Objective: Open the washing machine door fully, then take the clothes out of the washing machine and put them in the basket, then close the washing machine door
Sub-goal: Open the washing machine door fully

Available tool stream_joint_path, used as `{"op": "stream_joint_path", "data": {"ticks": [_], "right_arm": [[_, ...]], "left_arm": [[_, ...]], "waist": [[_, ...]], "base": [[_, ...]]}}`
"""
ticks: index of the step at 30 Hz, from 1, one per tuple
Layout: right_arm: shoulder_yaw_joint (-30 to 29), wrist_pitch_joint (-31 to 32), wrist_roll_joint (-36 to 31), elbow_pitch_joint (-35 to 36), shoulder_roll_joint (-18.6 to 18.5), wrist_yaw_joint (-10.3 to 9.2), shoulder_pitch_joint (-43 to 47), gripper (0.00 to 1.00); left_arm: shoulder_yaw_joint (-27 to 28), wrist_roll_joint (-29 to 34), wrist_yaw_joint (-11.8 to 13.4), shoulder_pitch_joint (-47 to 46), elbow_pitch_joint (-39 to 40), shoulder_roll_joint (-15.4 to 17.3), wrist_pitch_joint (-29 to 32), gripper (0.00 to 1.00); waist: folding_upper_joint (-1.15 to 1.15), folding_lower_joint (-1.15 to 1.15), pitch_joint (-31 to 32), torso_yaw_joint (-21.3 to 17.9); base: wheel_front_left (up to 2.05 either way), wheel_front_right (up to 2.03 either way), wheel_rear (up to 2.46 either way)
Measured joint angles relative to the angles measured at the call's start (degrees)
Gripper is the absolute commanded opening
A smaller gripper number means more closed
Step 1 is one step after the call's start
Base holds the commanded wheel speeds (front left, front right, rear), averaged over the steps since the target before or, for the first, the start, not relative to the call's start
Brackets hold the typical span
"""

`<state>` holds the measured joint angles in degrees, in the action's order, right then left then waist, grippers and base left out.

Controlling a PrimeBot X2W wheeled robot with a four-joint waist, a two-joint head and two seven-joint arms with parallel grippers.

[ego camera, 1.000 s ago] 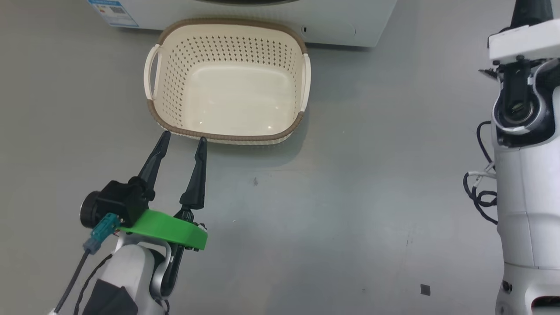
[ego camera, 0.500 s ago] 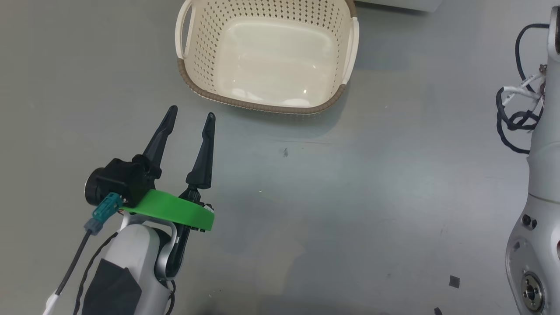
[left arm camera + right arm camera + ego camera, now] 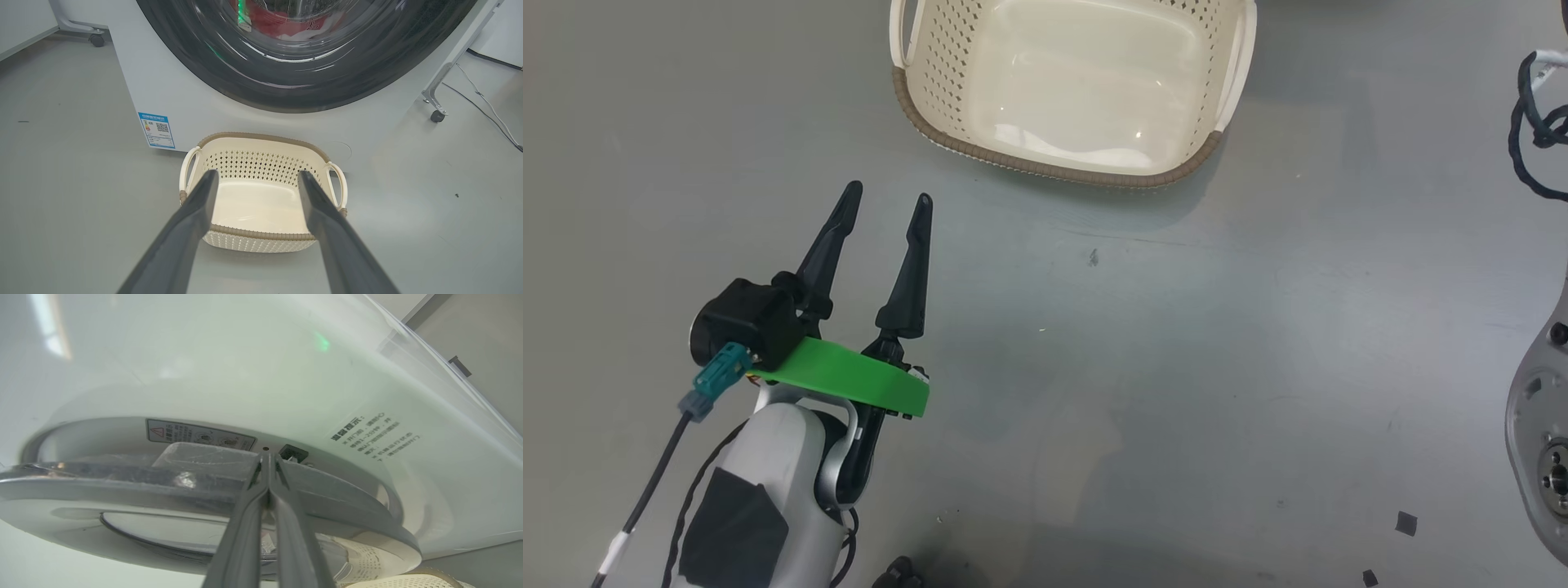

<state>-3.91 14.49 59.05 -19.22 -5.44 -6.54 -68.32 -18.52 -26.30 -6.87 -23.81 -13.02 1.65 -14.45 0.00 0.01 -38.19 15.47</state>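
The cream basket stands empty on the grey floor, and my left gripper hovers open a little short of its near-left corner. In the left wrist view the open left gripper points at the basket, which sits right before the white washing machine. The washing machine door shows its black rim, with red and white clothes behind the glass. My right gripper is shut on nothing, its tips at the edge of the door, next to a black latch slot on the washing machine.
A blue sticker marks the machine's lower left front. Wheeled frame legs stand to the machine's right, with a cable on the floor there. My right arm's pale forearm is at the right edge. Small dark scraps lie on the floor.
The head camera has moved: basket and floor slid up and to the right in its picture, and the washing machine left its top edge. The left gripper stays open, the right stays shut.
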Motion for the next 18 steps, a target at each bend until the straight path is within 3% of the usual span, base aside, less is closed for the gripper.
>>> {"op": "stream_joint_path", "data": {"ticks": [18], "right_arm": [[-1.5, 9.0, 4.4, -6.7, -2.4, -0.27, -7.5, 0.00]], "left_arm": [[-0.3, -1.1, 0.0, -0.9, -0.5, -0.1, 0.0, 1.00]], "waist": [[0.00, 0.00, -0.9, 0.4]], "base": [[0.00, 0.00, 0.00]]}}
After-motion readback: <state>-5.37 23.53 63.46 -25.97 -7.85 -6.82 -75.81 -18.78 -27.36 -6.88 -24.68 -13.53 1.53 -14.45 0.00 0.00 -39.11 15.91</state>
